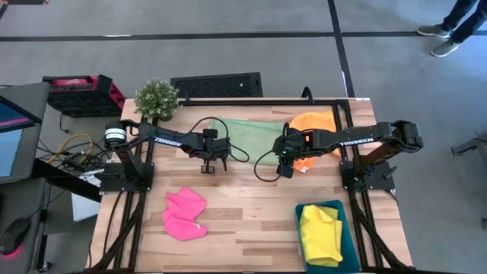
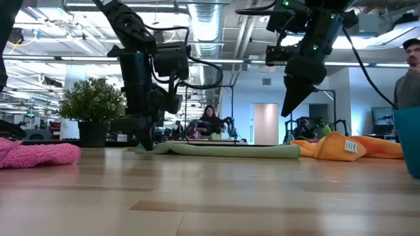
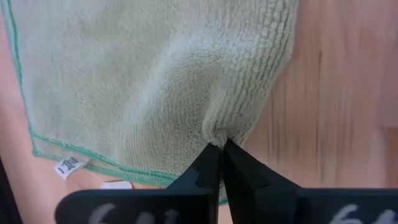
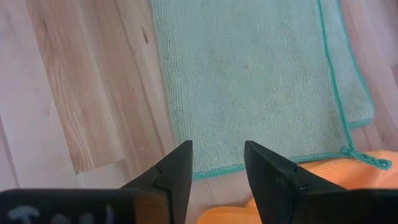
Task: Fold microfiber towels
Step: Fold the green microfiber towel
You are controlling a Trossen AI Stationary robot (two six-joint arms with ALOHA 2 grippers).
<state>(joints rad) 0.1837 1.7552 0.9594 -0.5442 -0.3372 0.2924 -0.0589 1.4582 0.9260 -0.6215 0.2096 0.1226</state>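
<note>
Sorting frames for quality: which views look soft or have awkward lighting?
Left wrist view: the gripper pinching the green towel is sharp, the wood beside looks smeared. Low view: bright ceiling lights leave both arms dark, the near table soft. Right wrist view: evenly lit.

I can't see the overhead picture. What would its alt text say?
Seen from above, two dark robot arms meet over a light green towel on a wooden table: the left gripper pinches its edge, and the right gripper hovers open. An orange towel, pink towel and yellow towel lie around.
</note>
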